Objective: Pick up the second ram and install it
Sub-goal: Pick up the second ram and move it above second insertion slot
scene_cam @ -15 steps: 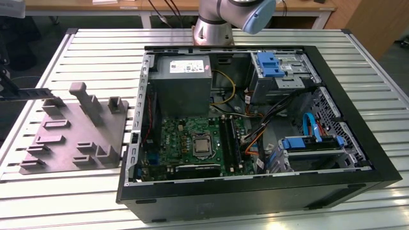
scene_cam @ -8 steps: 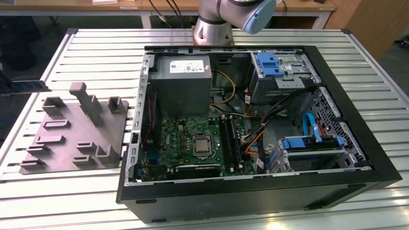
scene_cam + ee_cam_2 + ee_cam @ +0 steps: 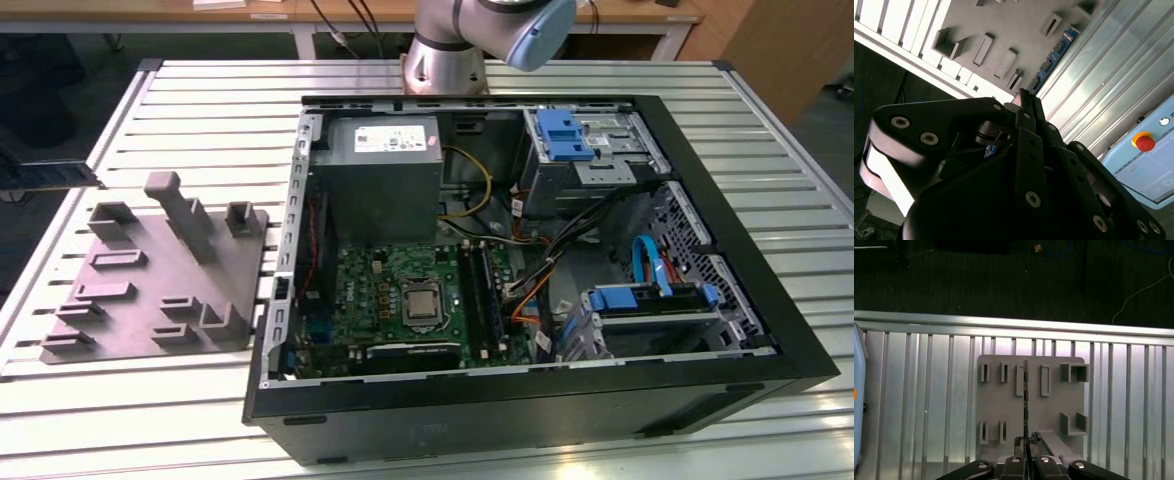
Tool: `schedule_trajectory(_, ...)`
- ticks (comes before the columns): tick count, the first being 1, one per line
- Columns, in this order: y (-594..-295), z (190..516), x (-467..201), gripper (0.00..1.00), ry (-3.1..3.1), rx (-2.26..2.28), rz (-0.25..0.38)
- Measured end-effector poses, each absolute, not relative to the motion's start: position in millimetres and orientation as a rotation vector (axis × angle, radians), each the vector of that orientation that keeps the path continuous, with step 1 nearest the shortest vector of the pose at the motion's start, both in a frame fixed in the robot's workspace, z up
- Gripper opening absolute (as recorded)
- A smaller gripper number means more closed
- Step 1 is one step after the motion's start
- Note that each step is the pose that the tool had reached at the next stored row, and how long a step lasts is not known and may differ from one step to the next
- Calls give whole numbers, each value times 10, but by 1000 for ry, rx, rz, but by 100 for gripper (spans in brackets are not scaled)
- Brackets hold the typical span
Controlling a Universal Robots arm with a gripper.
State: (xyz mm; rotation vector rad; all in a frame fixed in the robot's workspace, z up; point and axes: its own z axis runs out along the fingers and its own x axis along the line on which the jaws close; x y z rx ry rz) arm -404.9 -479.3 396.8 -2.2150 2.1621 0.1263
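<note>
Slatted alu table [image 3: 134, 420] w/ grey fixture block [image 3: 147, 290], open PC case [image 3: 534, 415], arm base [image 3: 447, 60].

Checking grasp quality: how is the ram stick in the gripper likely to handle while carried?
The second ram juts straight from the gripper without sagging, so probably stiff and light. Held by one end only, it may pivot if bumped.
</note>
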Motion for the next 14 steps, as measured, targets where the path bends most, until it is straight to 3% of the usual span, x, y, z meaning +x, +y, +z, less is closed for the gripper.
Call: schedule_trajectory(14, -4793, 3968, -3789, 14, 2162, -2215, 126)
